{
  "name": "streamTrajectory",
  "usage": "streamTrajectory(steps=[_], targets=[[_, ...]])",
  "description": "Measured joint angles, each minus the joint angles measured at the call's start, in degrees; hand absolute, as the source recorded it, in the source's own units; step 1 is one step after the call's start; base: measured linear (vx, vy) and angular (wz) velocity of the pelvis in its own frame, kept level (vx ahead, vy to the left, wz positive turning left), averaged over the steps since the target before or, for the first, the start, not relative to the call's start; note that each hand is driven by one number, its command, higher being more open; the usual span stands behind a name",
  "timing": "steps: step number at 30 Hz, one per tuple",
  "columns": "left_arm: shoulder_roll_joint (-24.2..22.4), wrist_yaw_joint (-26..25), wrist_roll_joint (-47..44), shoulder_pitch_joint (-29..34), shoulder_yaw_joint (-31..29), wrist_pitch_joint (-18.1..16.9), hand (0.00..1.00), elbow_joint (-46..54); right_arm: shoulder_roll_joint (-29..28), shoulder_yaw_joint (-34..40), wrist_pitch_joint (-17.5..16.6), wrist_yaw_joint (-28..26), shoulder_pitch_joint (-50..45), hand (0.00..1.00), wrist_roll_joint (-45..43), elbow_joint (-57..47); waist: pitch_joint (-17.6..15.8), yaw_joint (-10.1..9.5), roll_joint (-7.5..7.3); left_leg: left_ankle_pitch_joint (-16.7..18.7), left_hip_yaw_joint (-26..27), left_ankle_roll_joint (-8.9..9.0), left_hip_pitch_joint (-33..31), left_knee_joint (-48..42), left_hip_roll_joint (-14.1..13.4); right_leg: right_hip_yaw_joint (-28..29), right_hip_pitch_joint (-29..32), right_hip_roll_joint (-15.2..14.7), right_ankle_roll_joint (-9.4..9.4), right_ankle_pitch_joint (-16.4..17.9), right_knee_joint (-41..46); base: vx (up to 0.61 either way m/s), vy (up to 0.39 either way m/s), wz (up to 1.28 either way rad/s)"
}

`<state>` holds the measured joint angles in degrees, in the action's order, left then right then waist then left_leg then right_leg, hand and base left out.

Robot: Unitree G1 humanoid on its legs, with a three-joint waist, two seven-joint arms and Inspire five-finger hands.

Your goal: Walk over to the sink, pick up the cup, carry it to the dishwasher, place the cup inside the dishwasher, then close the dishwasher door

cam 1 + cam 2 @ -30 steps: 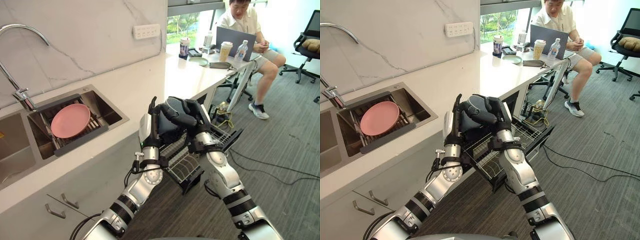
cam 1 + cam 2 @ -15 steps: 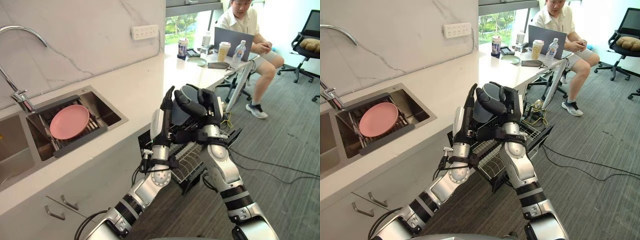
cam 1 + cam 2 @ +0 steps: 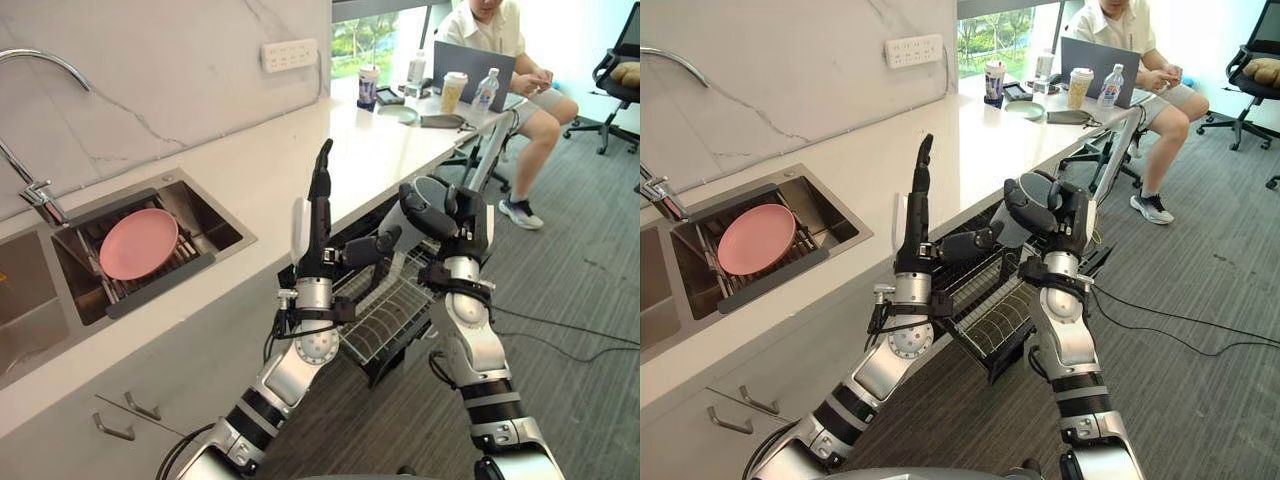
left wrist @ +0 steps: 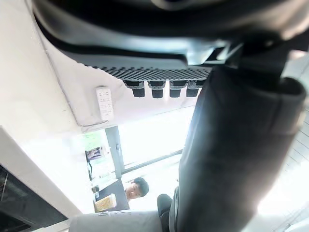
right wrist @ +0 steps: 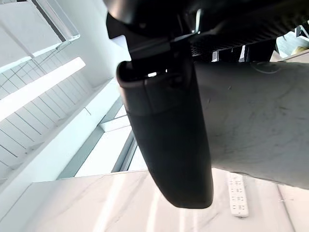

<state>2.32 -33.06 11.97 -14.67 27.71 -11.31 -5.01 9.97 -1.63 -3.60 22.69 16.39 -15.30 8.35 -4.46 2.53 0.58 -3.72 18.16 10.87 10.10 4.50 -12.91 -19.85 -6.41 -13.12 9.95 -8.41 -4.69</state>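
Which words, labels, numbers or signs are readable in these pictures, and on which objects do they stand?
No text is readable.
Dark printed cup at the far end of the counter: print too small.
Paper cup: too small.
Water bottle label: too small.
Grey cup in the right robot hand: no print visible.

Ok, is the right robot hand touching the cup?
Touching. In the right eye view the right robot hand curls round the cup; the right wrist view shows its thumb against it.
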Motion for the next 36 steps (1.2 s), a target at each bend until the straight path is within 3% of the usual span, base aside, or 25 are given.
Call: streamTrajectory(steps=[5,9,14,17,21,24,27,31,36], targets=[[2.4,18.6,-13.1,11.9,0.1,-1.5,1.00,7.4,2.6,2.1,0.0,-3.5,-3.6,0.00,2.1,2.7,0.0,-0.15,0.10,0.0,-3.0,-0.02,-1.5,0.1,0.1,-3.1,-0.7,-0.4,0.50,1.4,0.8,0.02,0.010,0.29],[5.6,32.1,-18.1,20.2,2.1,-1.3,1.00,7.6,6.0,4.2,0.0,-6.5,-4.5,0.00,2.2,7.9,0.0,-0.78,0.20,-0.3,-6.3,-0.13,-3.7,-0.2,0.2,-6.0,-0.7,-0.7,0.76,2.5,1.7,0.02,0.002,0.38],[7.2,37.3,-18.8,26.3,3.5,-1.0,1.00,5.4,10.3,6.7,-0.3,-8.2,-4.5,0.00,4.2,14.9,-0.3,-2.93,0.73,-0.3,-9.6,-0.15,-6.5,-1.6,0.3,-8.9,-1.2,-0.8,0.81,3.1,1.9,0.00,-0.004,0.36],[7.3,36.7,-16.8,28.3,2.8,-0.1,1.00,-3.3,11.9,7.5,-0.9,-9.7,-4.3,0.00,4.2,20.0,-0.5,-3.89,1.45,-0.4,-11.9,-0.21,-7.9,-2.2,0.1,-10.9,-1.6,-0.8,0.83,4.4,3.1,-0.03,-0.011,0.36],[9.3,32.0,-8.0,29.9,0.9,1.3,1.00,-15.6,12.7,6.1,-2.2,-10.5,-1.5,0.00,4.2,27.2,-2.0,-4.77,1.85,-1.4,-14.1,-0.17,-10.3,-2.4,-0.1,-12.7,0.1,-0.9,0.48,5.3,5.3,-0.03,-0.012,0.28],[11.5,27.9,-3.6,28.5,-1.8,2.0,1.00,-22.1,13.6,3.2,-2.3,-10.2,4.2,0.00,6.0,34.5,-6.1,-6.07,1.66,-2.1,-15.9,-0.26,-13.4,-3.6,-0.2,-13.8,2.1,-1.2,0.05,5.6,7.2,-0.08,-0.001,0.23],[11.2,23.0,-2.8,23.4,-4.7,0.8,1.00,-25.4,16.7,1.0,-2.5,-10.3,13.0,0.00,6.5,40.3,-11.7,-8.20,2.67,-4.0,-17.1,-0.61,-17.3,-3.8,-0.1,-14.0,6.7,-2.0,-0.72,6.0,10.9,-0.14,0.012,0.14],[11.8,16.8,-3.2,16.9,-9.3,1.4,1.00,-31.7,20.4,-1.7,-3.7,-10.9,24.0,0.00,6.4,42.7,-19.0,-8.94,2.83,-7.1,-17.8,-1.18,-21.1,-2.0,0.4,-13.6,12.6,-3.5,-1.25,6.4,15.0,-0.15,0.018,0.07],[12.2,12.6,-5.2,15.3,-10.8,4.1,1.00,-37.3,23.3,-3.6,-3.7,-11.3,27.0,0.00,6.4,45.0,-20.6,-9.79,2.83,-9.4,-18.8,-1.87,-24.2,0.3,1.9,-12.7,16.7,-5.2,-0.89,6.8,17.0,-0.07,0.013,0.15]])
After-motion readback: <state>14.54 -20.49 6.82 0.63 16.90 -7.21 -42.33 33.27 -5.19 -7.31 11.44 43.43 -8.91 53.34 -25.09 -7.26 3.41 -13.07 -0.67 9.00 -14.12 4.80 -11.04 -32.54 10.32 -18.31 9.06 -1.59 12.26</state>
